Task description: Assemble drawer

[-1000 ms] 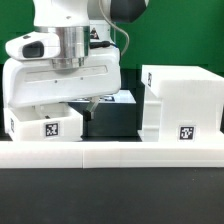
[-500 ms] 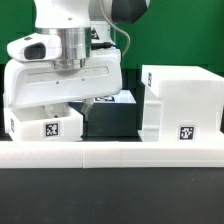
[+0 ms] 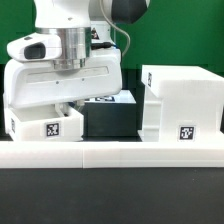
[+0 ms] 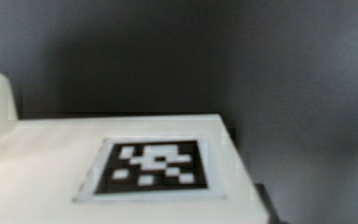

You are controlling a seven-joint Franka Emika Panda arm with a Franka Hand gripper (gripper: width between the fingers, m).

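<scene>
A green backdrop (image 3: 170, 30) rises behind the black table (image 3: 110, 195).

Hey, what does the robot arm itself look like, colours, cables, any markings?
The arm is glossy white with a black joint cap and a ribbed silver wrist cylinder. A thin light grey cable runs down beside it. The gripper has a wide, boxy white body. No markings are legible.

The fingers are hidden in both views; the marker (image 4: 155, 167) on the tray (image 4: 43, 150) beneath them looks blurred.
</scene>
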